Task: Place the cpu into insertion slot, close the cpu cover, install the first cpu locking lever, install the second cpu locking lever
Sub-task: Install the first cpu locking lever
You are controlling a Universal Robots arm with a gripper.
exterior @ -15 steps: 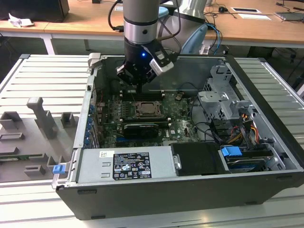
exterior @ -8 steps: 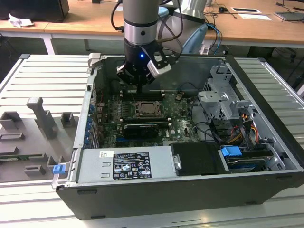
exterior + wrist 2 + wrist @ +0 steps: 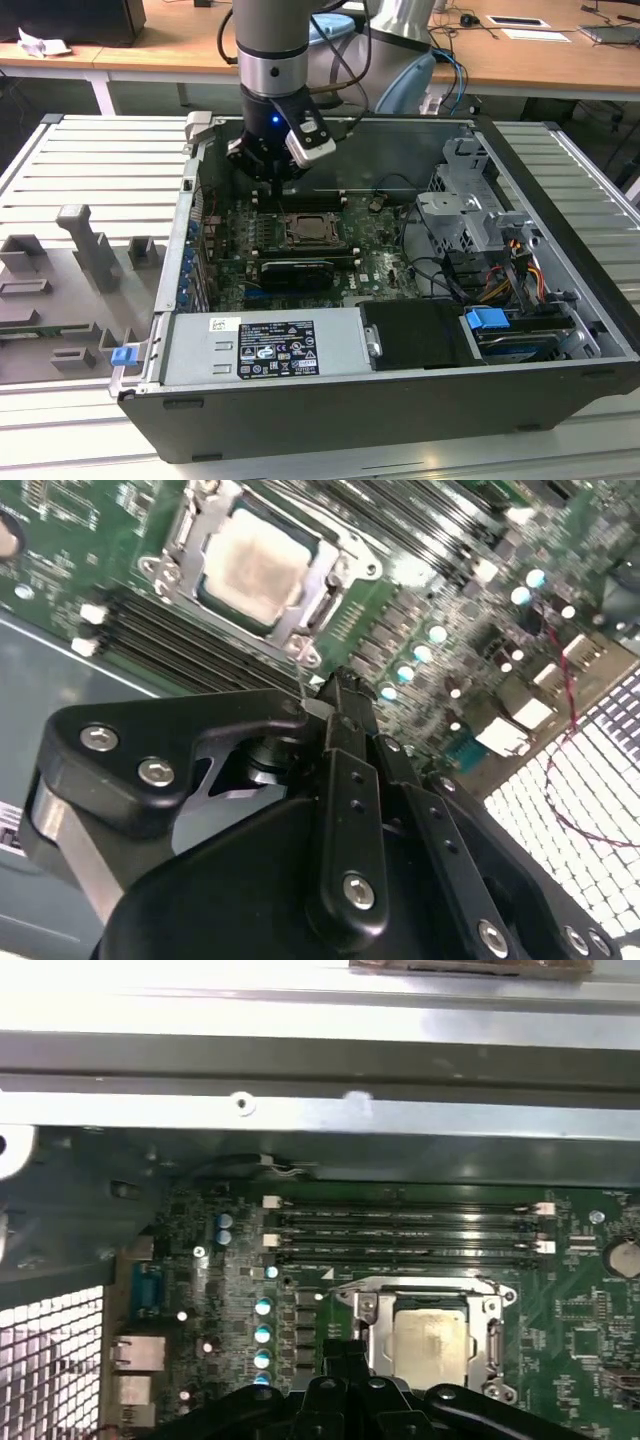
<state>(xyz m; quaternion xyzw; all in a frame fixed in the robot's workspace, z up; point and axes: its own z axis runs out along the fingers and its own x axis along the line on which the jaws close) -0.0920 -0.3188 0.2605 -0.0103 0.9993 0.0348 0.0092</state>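
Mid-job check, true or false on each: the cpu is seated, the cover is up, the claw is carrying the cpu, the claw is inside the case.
1. The cpu lies in the insertion slot. True.
2. The cpu cover stands raised upright. False: it lies flat around the cpu.
3. The claw grips the cpu. False: it hangs beside the slot over the green board, and the cpu is not in it.
4. The claw is inside the open computer case. True.
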